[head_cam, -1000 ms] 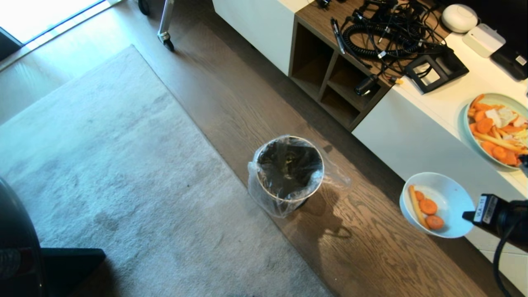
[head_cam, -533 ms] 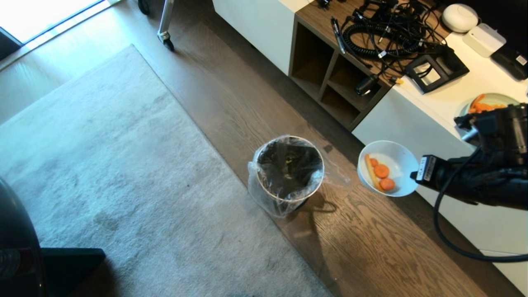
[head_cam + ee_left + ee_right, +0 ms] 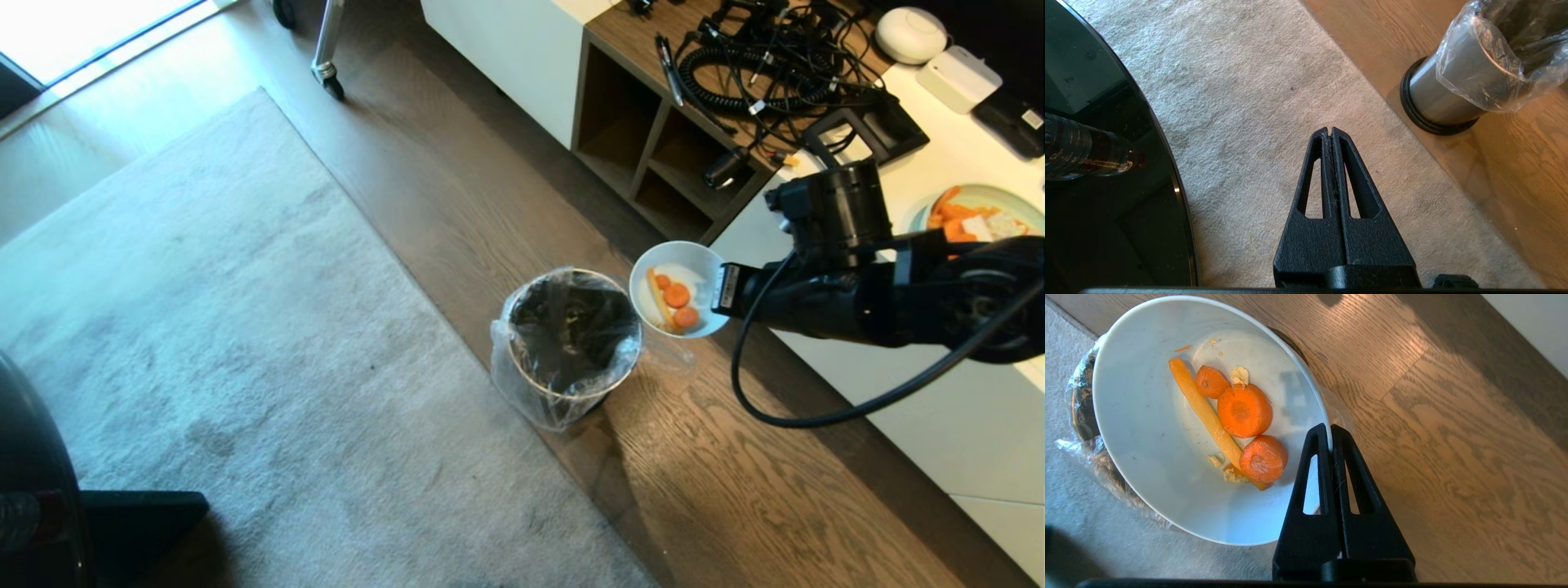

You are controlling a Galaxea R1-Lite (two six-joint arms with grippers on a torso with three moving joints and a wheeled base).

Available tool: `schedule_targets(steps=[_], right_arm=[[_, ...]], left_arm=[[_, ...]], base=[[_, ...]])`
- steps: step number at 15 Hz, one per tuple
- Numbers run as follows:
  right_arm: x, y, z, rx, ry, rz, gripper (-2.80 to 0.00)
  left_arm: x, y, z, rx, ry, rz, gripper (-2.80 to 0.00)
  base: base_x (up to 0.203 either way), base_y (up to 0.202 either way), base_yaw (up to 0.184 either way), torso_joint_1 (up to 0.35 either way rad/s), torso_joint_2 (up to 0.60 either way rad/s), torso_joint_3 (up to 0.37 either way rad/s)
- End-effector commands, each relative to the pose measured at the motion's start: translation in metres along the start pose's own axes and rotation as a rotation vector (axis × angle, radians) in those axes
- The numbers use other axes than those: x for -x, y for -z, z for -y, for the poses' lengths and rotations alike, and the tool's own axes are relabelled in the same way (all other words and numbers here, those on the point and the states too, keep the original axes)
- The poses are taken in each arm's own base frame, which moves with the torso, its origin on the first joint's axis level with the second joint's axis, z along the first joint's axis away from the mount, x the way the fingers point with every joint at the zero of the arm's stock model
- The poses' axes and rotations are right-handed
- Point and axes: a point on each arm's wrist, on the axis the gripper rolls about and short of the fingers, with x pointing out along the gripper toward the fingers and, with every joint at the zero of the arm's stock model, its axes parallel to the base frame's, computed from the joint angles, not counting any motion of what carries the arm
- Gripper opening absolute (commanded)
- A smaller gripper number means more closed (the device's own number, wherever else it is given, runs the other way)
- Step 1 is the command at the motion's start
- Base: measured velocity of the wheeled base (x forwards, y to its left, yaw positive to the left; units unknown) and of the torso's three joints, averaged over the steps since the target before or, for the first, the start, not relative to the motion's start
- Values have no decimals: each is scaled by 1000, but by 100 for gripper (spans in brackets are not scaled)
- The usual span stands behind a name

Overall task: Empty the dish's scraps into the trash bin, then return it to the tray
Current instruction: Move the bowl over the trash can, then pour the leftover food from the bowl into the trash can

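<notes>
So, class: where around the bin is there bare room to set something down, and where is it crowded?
Free: the rug on the bin's left, and the wood floor between bin and white cabinet. Crowded: the cabinet top, with a cable tangle and a plate, and the bin's right rim, where the right pincer holds the dish.

White bowl [image 3: 677, 287] with orange carrot pieces [image 3: 1237, 416]; steel-grey bin [image 3: 1449, 92], black base, clear bag; grey rug [image 3: 245, 343]; brown wood-grain floor [image 3: 735, 490]; black fingers [image 3: 1345, 477].
</notes>
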Motion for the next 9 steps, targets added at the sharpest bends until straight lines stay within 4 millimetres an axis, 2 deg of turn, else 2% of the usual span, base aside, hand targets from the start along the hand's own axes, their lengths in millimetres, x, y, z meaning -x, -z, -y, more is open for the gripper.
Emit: schedule_targets(steps=[1, 5, 9], right_arm=[[-19, 6, -17, 54, 15, -5, -280], [-28, 10, -42, 174, -29, 79, -280], [-34, 6, -54, 318, -61, 203, -280]], left_arm=[[0, 0, 0, 0, 0, 1, -280], [0, 0, 0, 0, 0, 1, -280], [0, 0, 0, 0, 0, 1, -280]], base=[[0, 0, 0, 0, 0, 0], [0, 0, 0, 0, 0, 0], [0, 0, 0, 0, 0, 0]])
